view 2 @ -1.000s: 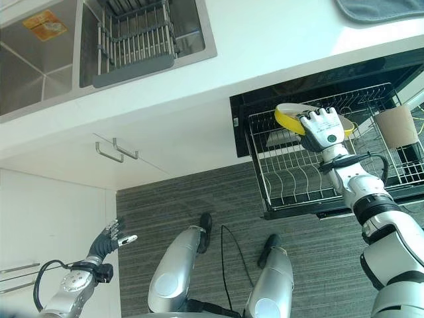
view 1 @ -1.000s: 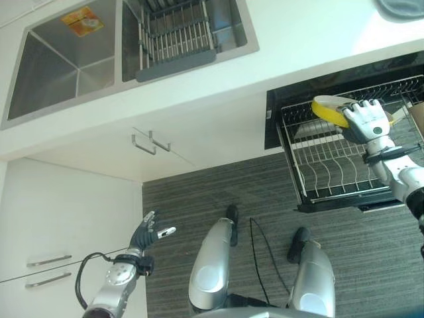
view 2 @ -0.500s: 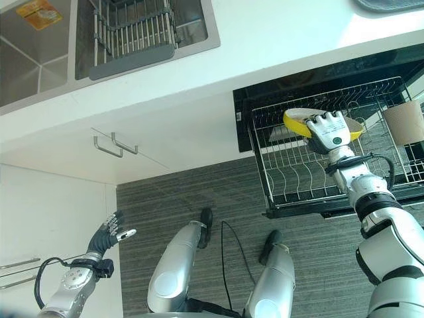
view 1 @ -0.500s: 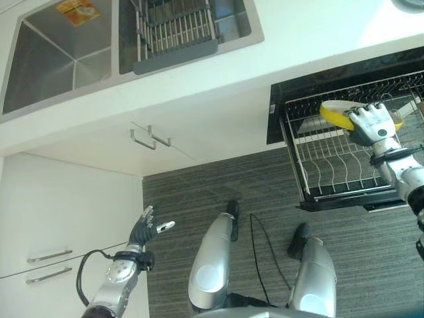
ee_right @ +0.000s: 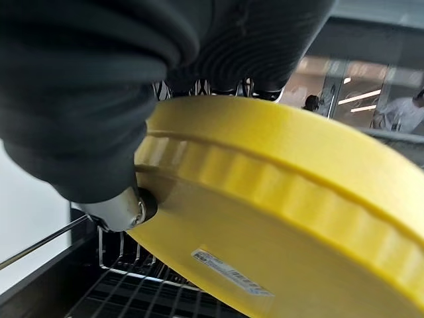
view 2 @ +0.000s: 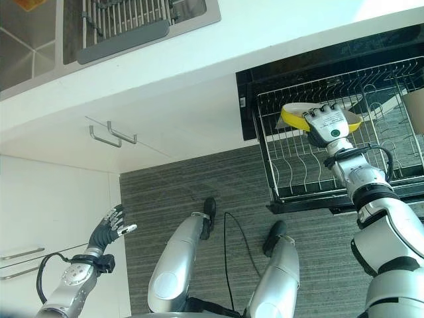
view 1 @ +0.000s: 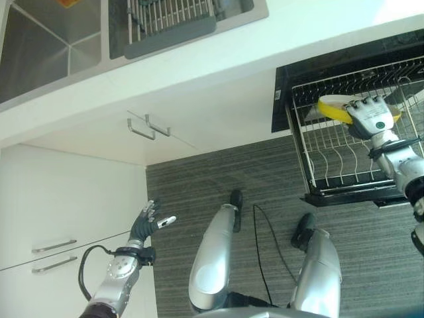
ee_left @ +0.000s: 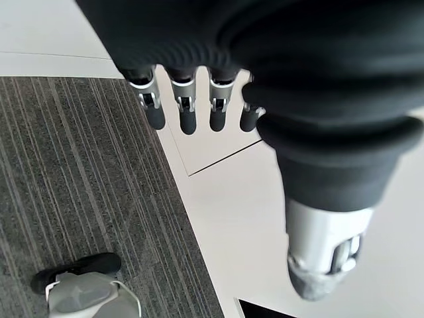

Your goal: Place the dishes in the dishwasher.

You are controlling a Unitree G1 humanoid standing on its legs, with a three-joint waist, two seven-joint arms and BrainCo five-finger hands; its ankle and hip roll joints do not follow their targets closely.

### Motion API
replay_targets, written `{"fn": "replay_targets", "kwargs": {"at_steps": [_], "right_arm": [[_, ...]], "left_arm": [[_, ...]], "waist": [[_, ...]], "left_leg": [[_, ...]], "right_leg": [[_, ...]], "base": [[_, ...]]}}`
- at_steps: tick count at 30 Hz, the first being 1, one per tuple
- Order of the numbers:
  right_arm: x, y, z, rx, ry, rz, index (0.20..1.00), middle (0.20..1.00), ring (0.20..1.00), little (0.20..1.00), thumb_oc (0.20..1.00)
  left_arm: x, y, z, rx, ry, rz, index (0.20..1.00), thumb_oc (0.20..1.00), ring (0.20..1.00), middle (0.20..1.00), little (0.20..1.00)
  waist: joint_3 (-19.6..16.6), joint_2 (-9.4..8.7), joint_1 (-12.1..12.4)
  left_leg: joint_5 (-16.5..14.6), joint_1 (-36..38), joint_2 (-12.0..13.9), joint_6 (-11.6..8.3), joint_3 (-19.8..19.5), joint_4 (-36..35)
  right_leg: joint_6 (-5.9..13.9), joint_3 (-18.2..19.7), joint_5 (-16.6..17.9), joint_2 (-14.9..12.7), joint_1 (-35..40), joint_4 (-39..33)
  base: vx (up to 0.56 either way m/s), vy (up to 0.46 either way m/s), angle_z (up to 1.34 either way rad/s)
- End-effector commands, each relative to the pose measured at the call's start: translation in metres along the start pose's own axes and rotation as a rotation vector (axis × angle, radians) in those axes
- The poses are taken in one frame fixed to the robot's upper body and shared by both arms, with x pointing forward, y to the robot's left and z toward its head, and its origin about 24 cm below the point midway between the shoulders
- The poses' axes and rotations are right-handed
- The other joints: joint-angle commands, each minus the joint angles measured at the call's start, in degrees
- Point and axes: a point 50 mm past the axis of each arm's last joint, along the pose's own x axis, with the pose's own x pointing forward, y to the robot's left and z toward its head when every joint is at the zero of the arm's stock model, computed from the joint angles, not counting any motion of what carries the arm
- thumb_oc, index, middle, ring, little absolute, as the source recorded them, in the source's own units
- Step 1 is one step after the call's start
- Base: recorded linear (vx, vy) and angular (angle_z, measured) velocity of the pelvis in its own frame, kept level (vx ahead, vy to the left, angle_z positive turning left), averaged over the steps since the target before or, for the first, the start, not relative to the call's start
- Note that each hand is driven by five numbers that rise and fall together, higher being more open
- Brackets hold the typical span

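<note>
- The right hand (view 2: pixel 326 124) pinches a yellow plate (view 1: pixel 331 108) between thumb and curled fingers, holding it tilted over the pulled-out wire rack (view 1: pixel 331 165) of the dishwasher (view 2: pixel 246 99); whether the plate touches the wires I cannot tell.
- In the right wrist view the yellow plate's (ee_right: pixel 278 212) ribbed rim and underside show, with a small label stuck on the underside; the rack's wires lie just below.
- The left hand (view 1: pixel 147 224) hangs low over the grey striped floor (view 1: pixel 199 179) beside white cabinet drawers (view 1: pixel 59 218); its fingers are straight and spread, holding nothing.
- Up on the white counter (view 1: pixel 218 59) sits a steel sink (view 1: pixel 40 46); a drying rack (view 1: pixel 169 20) rests in its right basin.
</note>
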Motion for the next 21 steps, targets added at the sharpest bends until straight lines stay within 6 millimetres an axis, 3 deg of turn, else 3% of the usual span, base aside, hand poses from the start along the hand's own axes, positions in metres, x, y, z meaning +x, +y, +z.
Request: {"fn": "replay_targets", "kwargs": {"at_steps": [1,10,20,21], "right_arm": [[0.026,-0.031,-0.012,-0.021,0.032,-0.118,0.2,0.2,0.2,0.2,0.2],[0.034,-0.036,-0.016,0.001,0.088,-0.091,0.2,0.2,0.2,0.2,0.2],[0.029,-0.014,-0.017,0.133,0.188,0.211,0.2,0.2,0.2,0.2,0.2],[0.026,-0.009,-0.016,0.148,0.203,0.253,1.0,1.0,1.0,1.0,1.0]], "left_arm": [[-0.008,0.014,0.011,0.02,-0.056,0.006,1.0,1.0,1.0,1.0,1.0],[-0.006,0.018,0.02,0.019,-0.084,-0.009,1.0,1.0,1.0,1.0,1.0],[0.0,0.022,0.034,0.021,-0.111,-0.012,1.0,1.0,1.0,1.0,1.0],[0.0,0.021,0.036,0.024,-0.112,-0.014,1.0,1.0,1.0,1.0,1.0]], "waist": [[-1.02,-0.52,1.24],[-1.0,-0.04,1.83],[-1.0,-0.08,2.29],[-1.0,-0.15,2.34]], "left_leg": [[-2.14,0.97,2.79,-2.05,-4.94,-0.48],[-1.93,-3.24,2.28,-1.62,-5.45,0.34],[-1.67,-5.64,2.03,-1.2,-5.76,0.96],[-1.72,-5.69,2.04,-1.21,-5.79,1.05]], "right_leg": [[3.96,0.28,0.72,-5.85,1.13,0.12],[3.62,0.89,0.56,-5.48,-3.13,1.57],[3.08,0.51,0.61,-5.34,-5.46,2.54],[3.0,0.41,0.6,-5.31,-5.47,2.59]], "base": [[0.0,0.0,0.0],[0.0,-0.012,-0.01],[0.0,-0.012,0.0],[0.01,-0.032,0.02]]}}
